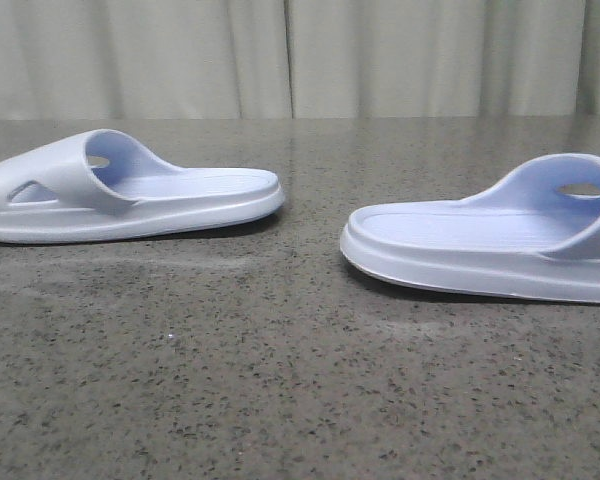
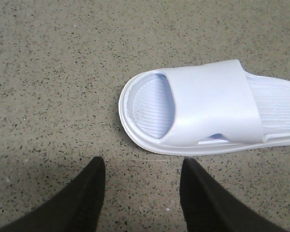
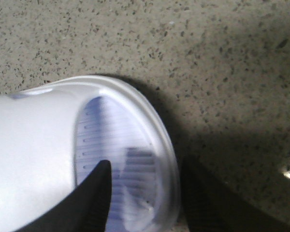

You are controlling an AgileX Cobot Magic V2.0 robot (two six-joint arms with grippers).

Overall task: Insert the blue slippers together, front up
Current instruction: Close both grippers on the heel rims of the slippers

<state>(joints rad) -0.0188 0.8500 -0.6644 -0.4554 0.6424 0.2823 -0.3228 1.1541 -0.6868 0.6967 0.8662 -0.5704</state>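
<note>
Here, 2 blue slippers lie sole-down on a speckled grey stone table (image 1: 280, 380), well apart, their heel ends facing each other across a bare gap. The left slipper (image 1: 130, 200) sits toward the left edge of the front view with its strap at the far left; the right slipper (image 1: 480, 240) lies a little nearer the camera, its strap running off the right edge. A pale curtain (image 1: 300, 55) hangs behind the table.

In the left wrist view, the left gripper (image 2: 142, 169) hovers over bare table with its 2 dark fingers (image 2: 89, 193) spread apart and nothing between them. The left slipper (image 2: 208, 106) lies just beyond the fingertips, not touching them, its long side nearest the gripper and its strap toward the toe end.

In the right wrist view, the right gripper (image 3: 145, 169) is also spread wide and grips nothing. It straddles the rounded toe rim of the right slipper (image 3: 63, 145): 1 finger (image 3: 94, 193) sits over the ribbed footbed inside the rim, the other over the shadowed table outside it. Whether either finger touches the foam I cannot tell; the view is blurred there.
</note>
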